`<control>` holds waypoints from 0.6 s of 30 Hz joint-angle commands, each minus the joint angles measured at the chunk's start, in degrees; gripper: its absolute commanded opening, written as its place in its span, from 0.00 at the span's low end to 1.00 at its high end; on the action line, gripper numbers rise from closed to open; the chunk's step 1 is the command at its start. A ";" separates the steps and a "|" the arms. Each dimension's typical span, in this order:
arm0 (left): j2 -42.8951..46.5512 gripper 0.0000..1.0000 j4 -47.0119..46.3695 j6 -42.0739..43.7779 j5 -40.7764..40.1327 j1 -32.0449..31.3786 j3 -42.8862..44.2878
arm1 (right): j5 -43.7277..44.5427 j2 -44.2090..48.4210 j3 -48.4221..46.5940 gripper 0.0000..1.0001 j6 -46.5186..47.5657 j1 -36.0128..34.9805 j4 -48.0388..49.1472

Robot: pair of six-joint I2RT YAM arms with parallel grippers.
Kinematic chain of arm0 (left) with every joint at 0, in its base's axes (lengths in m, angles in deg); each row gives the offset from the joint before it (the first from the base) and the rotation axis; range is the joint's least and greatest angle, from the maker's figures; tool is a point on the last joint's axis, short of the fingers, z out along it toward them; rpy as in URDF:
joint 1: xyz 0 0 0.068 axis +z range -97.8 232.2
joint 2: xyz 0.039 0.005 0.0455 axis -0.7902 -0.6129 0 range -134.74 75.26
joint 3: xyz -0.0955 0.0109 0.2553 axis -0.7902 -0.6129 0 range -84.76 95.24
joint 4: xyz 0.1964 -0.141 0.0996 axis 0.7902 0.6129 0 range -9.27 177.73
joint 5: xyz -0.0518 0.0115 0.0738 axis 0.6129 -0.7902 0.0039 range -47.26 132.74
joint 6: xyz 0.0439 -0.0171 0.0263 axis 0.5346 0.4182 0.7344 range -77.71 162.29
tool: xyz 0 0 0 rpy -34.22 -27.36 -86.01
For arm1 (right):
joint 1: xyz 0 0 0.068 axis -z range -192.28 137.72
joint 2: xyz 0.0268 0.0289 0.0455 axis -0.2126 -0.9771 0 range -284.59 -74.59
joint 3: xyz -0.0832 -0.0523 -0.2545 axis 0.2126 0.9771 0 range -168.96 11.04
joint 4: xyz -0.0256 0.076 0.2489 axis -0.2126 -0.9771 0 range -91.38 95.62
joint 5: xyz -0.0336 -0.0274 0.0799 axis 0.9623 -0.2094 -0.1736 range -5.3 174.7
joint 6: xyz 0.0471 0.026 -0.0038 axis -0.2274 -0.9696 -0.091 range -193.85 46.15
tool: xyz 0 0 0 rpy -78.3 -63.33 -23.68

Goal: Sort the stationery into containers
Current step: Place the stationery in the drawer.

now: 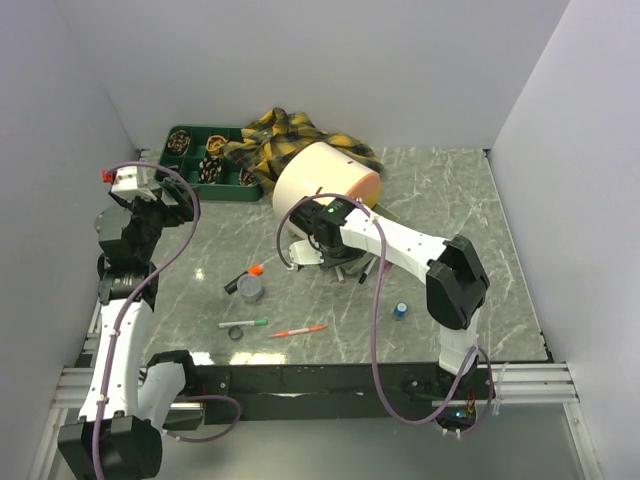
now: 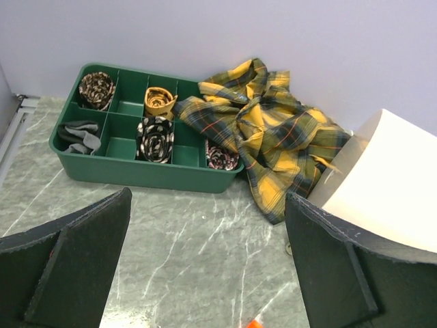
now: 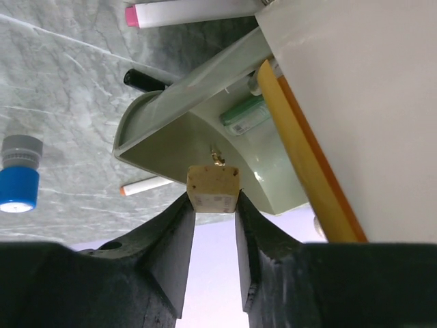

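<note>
Left hand (image 2: 205, 273): jaws spread as wide as they go, nothing between them; it hovers over the bare surface (image 2: 184, 239) at the lower edge of the left wrist view.
Right hand (image 3: 215, 207): jaws narrowed on a small tan block (image 3: 214, 186), pinched at the fingertips in the centre of the right wrist view.
Cream drum (image 1: 320, 180): tipped on its side, centre of the overhead view; its orange inner rim (image 3: 300, 157) runs down the right of the right wrist view.
Pale curved tray piece (image 3: 171, 130): just behind the tan block, against the drum; a green-and-white item (image 3: 244, 116) lies in it.
Green tray (image 2: 136, 174): upper left, by the back wall, with rolled patterned items in several compartments.
Plaid cloth (image 2: 273, 137): bunched between the green tray and the drum, overlapping the tray's right end.
Loose stationery: black highlighter with orange cap (image 1: 245, 274) just beside a grey tape roll (image 1: 252, 290), lower centre-left of the overhead view; below them a green-tipped pen (image 1: 243, 324) and an orange pen (image 1: 298, 331); a blue-capped item (image 1: 400, 310) lower right.
</note>
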 commanded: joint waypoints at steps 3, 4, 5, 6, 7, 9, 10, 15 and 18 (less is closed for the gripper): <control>1.96 0.99 -2.03 -1.10 2.00 0.14 -0.79 | 1.40 1.77 1.01 0.41 -2.99 0.48 -0.21; 2.13 0.99 -2.30 -1.28 1.91 0.14 -0.88 | 1.75 1.86 1.36 0.41 -3.34 0.30 -0.04; 2.39 0.99 -2.56 -1.72 2.09 0.14 -0.97 | 1.84 2.29 1.63 0.41 -3.69 0.30 0.05; 2.57 0.99 -2.91 -1.89 2.17 0.23 -1.14 | 1.84 2.47 1.98 0.42 -4.48 0.30 0.05; 2.66 0.99 -3.09 -2.07 2.52 0.23 -1.15 | 1.75 2.65 2.16 0.42 -4.92 0.30 -0.03; 2.92 0.99 -3.35 -2.51 2.88 0.14 -1.41 | 1.92 3.26 3.03 0.42 -6.41 0.39 0.14; 3.01 0.99 -3.36 -2.77 3.40 0.14 -1.32 | 2.01 3.35 3.30 0.41 -7.03 0.30 -0.21; 2.92 0.99 -3.18 -3.21 5.86 0.23 -1.41 | -0.36 7.56 6.10 0.33 -12.91 0.30 -1.79; 1.35 0.99 -4.84 -3.74 9.11 0.14 -1.93 | -2.90 12.48 10.06 0.28 -15.72 0.74 -1.01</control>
